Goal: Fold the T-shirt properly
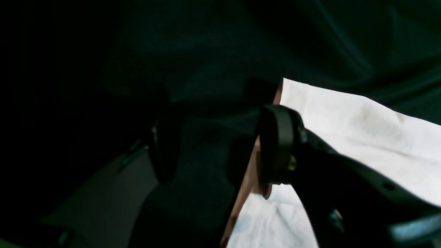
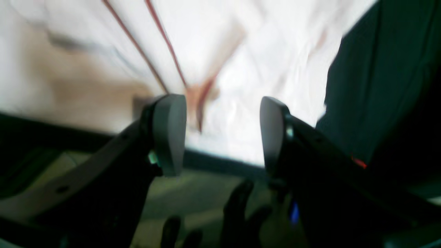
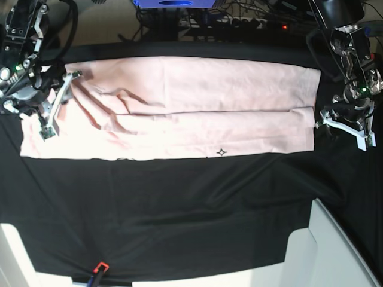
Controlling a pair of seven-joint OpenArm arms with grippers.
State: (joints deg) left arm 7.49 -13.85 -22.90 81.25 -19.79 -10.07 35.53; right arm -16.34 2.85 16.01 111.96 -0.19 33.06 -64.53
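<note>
While the pink T-shirt (image 3: 179, 110) lay folded lengthwise on the black tablecloth (image 3: 179, 209), right gripper (image 2: 222, 131) hung jaws apart over its sleeve end, left gripper (image 1: 220, 144) jaws apart at its hem edge, gripping nothing.

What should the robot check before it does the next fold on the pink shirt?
1. T-shirt folded into a long band: ok.
2. Band smooth: not ok, wrinkles near the right gripper.
3. Right gripper open with nothing between the fingers: ok.
4. Left gripper open at the shirt's edge: ok.
5. Shirt lies wholly on the black table cloth: ok.
6. Printed side faces down: cannot tell.
</note>
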